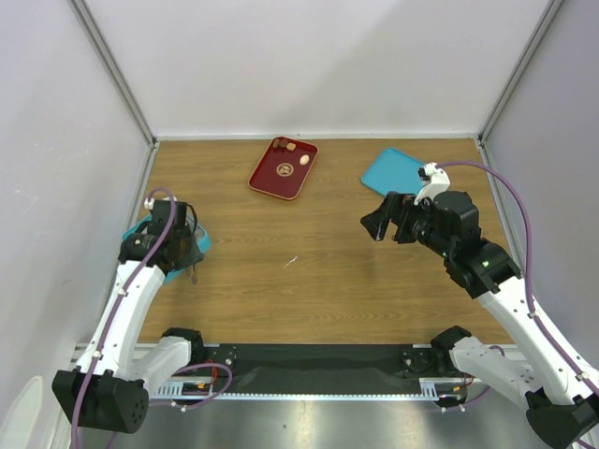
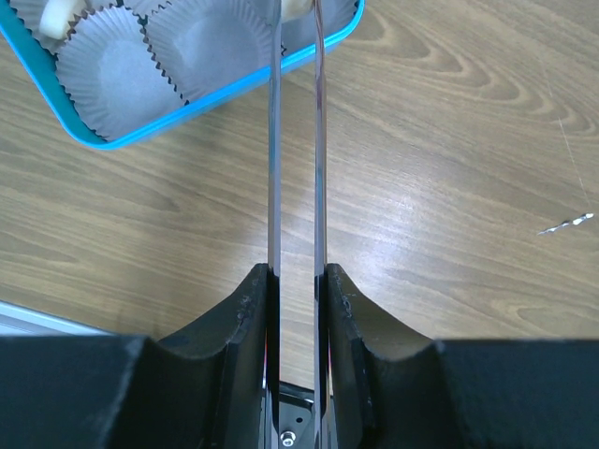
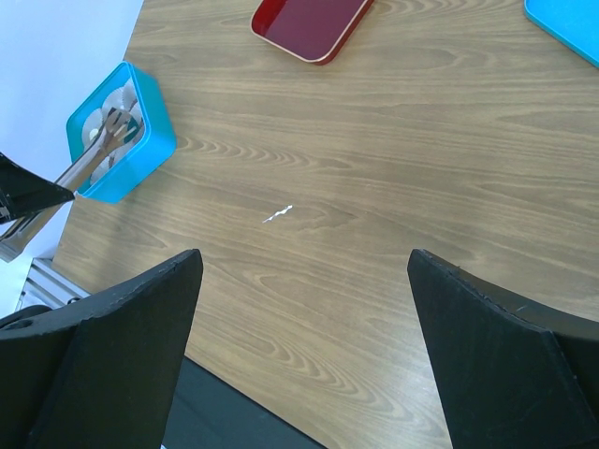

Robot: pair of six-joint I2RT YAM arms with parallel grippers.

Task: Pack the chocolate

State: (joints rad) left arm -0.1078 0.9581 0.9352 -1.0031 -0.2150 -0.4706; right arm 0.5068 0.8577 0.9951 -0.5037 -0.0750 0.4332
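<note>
A few small chocolate pieces [image 1: 290, 146] lie at the far end of the red tray [image 1: 284, 168]. My left gripper [image 1: 178, 238] is shut on a pair of metal tongs [image 2: 296, 140]. The tong tips reach over the teal box [image 2: 140, 131], which holds white paper cups [image 2: 117, 75]. A pale piece [image 2: 298, 6] shows at the tong tips, cut off by the frame's top edge. Another pale piece [image 2: 56, 14] sits in a cup at the top left. My right gripper [image 1: 384, 223] hangs open above the table's right half, with nothing between its fingers [image 3: 131, 309].
A teal lid [image 1: 393, 170] lies at the back right, just behind the right gripper. A small silvery scrap [image 3: 278, 214] lies on the wood mid-table. The teal box [image 3: 122, 131] stands near the table's left edge. Grey walls close in three sides.
</note>
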